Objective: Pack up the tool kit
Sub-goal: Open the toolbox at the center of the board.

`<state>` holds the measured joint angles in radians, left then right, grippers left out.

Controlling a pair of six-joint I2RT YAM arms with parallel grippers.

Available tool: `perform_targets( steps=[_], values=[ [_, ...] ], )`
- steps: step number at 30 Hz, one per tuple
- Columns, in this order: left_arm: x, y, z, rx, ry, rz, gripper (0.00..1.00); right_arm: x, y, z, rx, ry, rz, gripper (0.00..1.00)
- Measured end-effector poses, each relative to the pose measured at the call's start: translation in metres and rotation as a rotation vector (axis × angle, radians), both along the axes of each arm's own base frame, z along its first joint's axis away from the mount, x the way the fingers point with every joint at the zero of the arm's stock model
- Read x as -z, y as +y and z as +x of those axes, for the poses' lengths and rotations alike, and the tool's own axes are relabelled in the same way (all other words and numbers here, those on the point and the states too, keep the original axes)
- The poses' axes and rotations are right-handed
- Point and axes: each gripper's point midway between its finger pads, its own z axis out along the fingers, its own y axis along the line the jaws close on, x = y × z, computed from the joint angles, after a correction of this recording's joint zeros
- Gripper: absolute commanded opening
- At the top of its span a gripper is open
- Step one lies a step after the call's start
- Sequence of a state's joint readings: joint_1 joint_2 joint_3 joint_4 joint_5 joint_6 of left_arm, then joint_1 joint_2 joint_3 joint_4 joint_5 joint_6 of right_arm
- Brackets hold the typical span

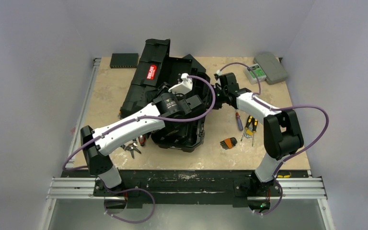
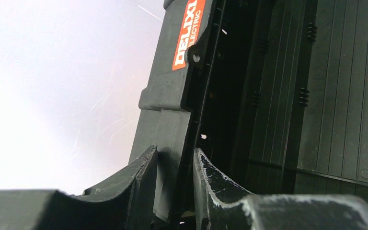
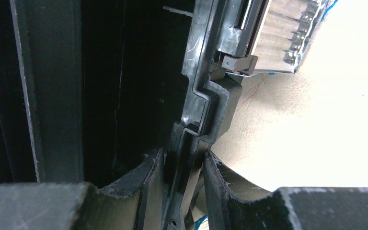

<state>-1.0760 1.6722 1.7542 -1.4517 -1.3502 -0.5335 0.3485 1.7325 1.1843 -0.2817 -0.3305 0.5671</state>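
Observation:
The black toolbox (image 1: 184, 129) lies open at mid-table, its lid (image 1: 146, 76) with the red label (image 1: 152, 72) raised toward the back left. My left gripper (image 2: 175, 153) is shut on the lid's edge (image 2: 165, 124), one finger on each side, below the red label (image 2: 189, 28). My right gripper (image 3: 184, 155) is shut on the toolbox's stepped rim (image 3: 199, 115) at the right side (image 1: 219, 91). Loose on the table are a screwdriver (image 1: 238, 120), two yellow-handled screwdrivers (image 1: 250, 127), a hex key set (image 1: 228, 143) and pliers (image 1: 133, 147) by the left arm.
A thin black device (image 1: 124, 60) lies at the back left corner. A flat grey case (image 1: 270, 67) and a small green-and-white box (image 1: 256, 73) sit at the back right. Purple cables loop off both arms. Metal rails run along the table's left and near edges.

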Motion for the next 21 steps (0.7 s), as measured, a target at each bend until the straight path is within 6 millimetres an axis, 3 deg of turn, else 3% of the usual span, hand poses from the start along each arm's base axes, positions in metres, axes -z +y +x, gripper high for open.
perform_targets(
  steps=[5, 16, 17, 18, 21],
  values=[
    [0.001, 0.006, 0.000, -0.001, 0.017, -0.028, 0.00, 0.000, -0.001, 0.000, -0.001, -0.001, -0.002, 0.00],
    [0.007, 0.048, 0.006, -0.053, 0.040, -0.221, 0.00, 0.000, -0.001, 0.000, -0.006, -0.004, -0.004, 0.00],
    [0.014, 0.064, 0.008, -0.098, 0.044, -0.205, 0.00, 0.000, -0.002, 0.001, -0.005, -0.005, -0.004, 0.00],
    [0.014, 0.065, 0.008, -0.102, 0.045, -0.201, 0.00, 0.000, -0.002, 0.001, -0.004, -0.005, -0.005, 0.00],
    [0.030, 0.095, 0.011, -0.179, 0.070, -0.188, 0.00, -0.001, -0.007, 0.004, 0.008, -0.004, -0.013, 0.00]
  ],
)
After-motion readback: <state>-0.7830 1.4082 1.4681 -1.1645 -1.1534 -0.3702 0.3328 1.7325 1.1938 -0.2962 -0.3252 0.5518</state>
